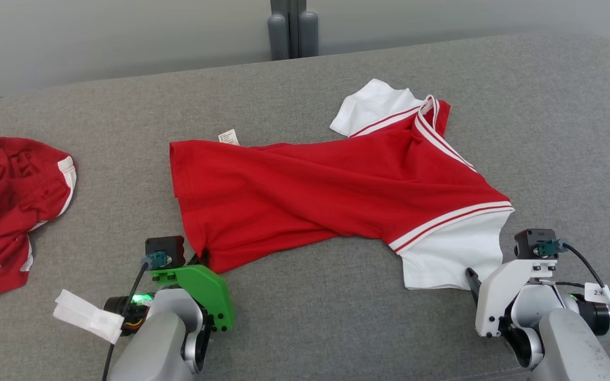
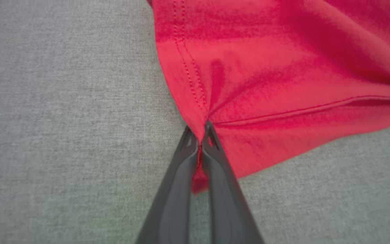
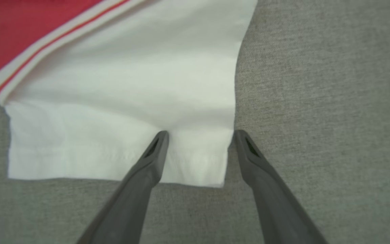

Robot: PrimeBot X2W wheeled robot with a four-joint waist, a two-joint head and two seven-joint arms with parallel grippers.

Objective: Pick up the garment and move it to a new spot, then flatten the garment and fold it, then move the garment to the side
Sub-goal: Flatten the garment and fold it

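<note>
The garment [image 1: 326, 185], a red shirt with white sleeves and striped trim, lies spread and wrinkled on the grey cushioned surface [image 1: 305, 328]. My left gripper [image 1: 202, 256] is at its near-left hem corner. In the left wrist view the left gripper [image 2: 200, 130] is shut on a pinch of the red cloth [image 2: 266, 67], which puckers around the tips. My right gripper [image 1: 472, 278] stands at the near white sleeve. In the right wrist view it [image 3: 200, 135] is open, with one finger over the white sleeve [image 3: 120, 95] and the other just past its right edge.
A second red and white garment [image 1: 8, 206] lies crumpled at the far left edge. Two dark grey posts [image 1: 292, 32] stand behind the surface at the back. Bare grey cloth lies between my two arms and to the right.
</note>
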